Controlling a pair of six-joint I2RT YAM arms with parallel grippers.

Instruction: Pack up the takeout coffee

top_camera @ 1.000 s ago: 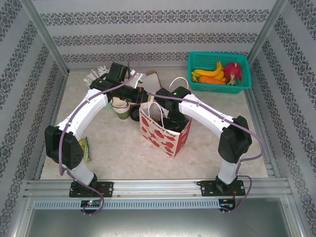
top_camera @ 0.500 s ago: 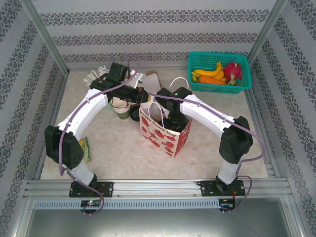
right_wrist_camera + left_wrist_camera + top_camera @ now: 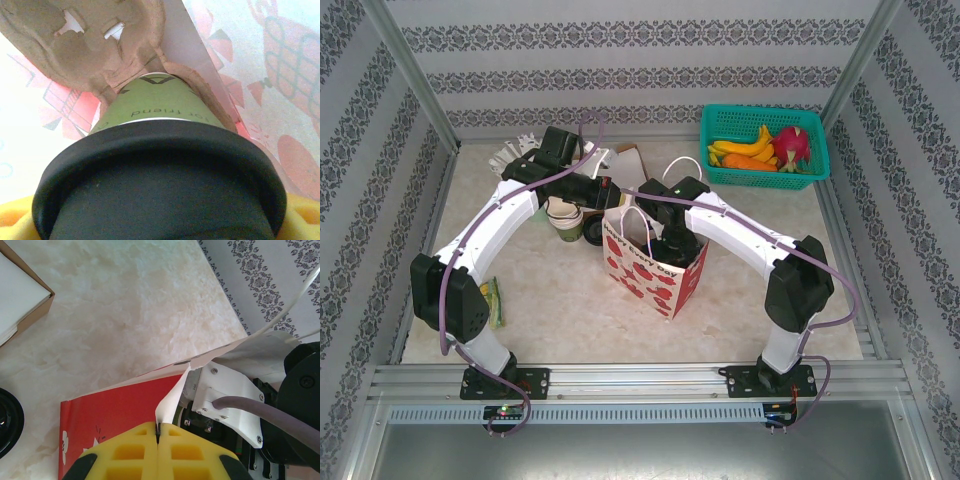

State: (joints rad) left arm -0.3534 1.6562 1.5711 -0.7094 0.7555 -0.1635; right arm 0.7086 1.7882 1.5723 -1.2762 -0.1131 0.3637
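Green paper, round black lid: the takeout coffee (image 3: 160, 150), gripped in my right pincer (image 3: 160, 220). My left pincer (image 3: 158, 440) pinches the bag (image 3: 115, 415).

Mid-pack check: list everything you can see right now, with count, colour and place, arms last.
takeout coffee: one, green with black lid, inside the bag, base in the carrier
pulp carrier: one, brown, inside the bag
paper bag: one, white with red apples, table centre
stacked cups: one stack, green, cream insides, left of the bag
black round lid: one, beside the bag
cardboard box: one, brown, behind the bag
fruit basket: one, teal, far right corner
green packet: one, near left edge
left gripper: shut on the bag's rim
right gripper: inside the bag, gripping the coffee
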